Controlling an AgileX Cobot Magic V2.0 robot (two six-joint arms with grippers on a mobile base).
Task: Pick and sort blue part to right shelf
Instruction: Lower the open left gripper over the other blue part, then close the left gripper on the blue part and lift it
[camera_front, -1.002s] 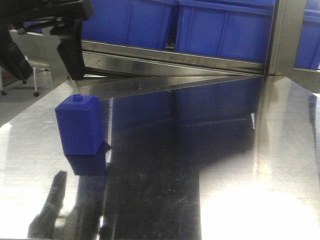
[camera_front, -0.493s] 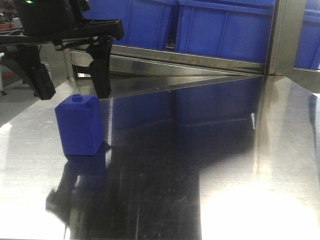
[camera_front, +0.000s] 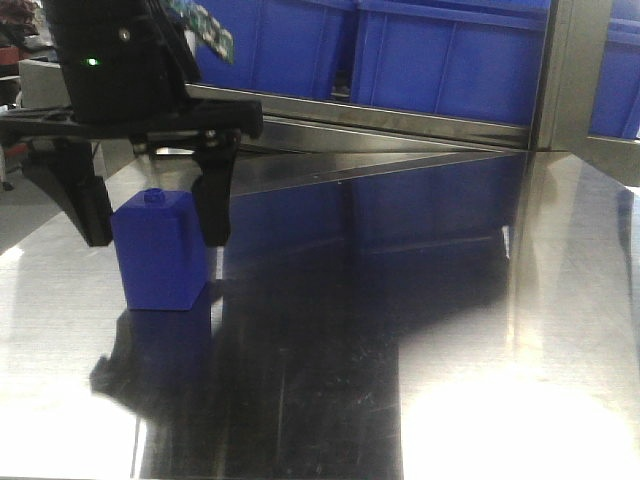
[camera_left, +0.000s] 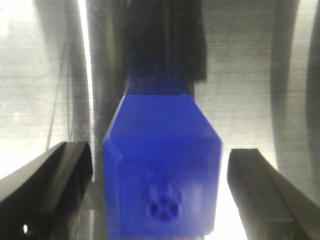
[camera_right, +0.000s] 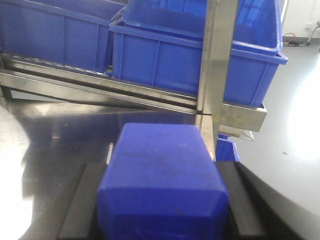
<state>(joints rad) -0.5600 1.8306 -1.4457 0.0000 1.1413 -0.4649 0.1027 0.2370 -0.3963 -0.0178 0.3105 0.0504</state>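
In the right wrist view my right gripper is shut on the blue part. It is a deep-blue block with sloped shoulders and a wide flat cap end toward the camera, held above the steel table. The right gripper is out of the front view. A second blue block with a tiny round knob stands upright on the table at the left. My left gripper is open and straddles it, one black finger on each side with gaps. In the left wrist view that knob block fills the space between the open left gripper's fingers.
Large blue bins sit on a steel shelf rail behind the table. A steel upright post stands at the back right and also shows in the right wrist view. The steel table is shiny and reflective.
My left gripper has come down from the upper left and now straddles the knob block. The knob block has not moved.
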